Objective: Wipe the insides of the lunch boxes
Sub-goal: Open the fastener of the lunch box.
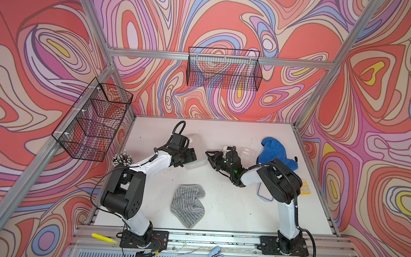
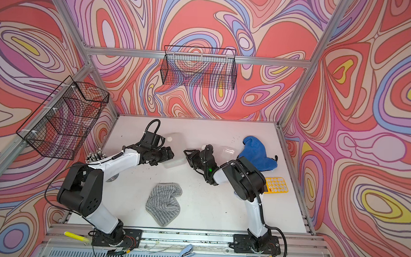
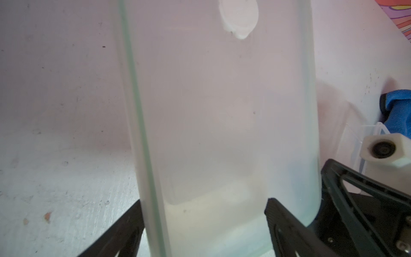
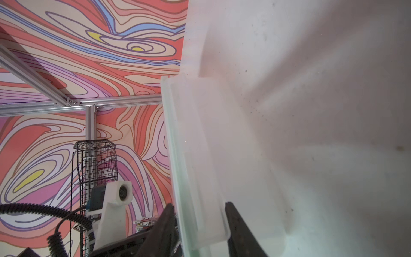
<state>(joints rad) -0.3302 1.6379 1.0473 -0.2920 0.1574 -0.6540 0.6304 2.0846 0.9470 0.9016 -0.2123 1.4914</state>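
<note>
While left gripper (image 3: 203, 208) straddles it, the large tub (image 3: 222, 106) looks empty.

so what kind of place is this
Probably a robot test cell, not a kitchen: aluminium frame, swirl-printed walls, left arm and right arm bolted to a rail by a white table.

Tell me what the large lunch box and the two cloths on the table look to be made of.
The large lunch box looks like plastic, frosted and translucent: light passes hazily through its walls. The grey cloth is soft fabric, ribbed with pale stripes and crumpled, perhaps microfibre. The blue cloth is plush, fuzzy fabric, bunched in folds.
</note>
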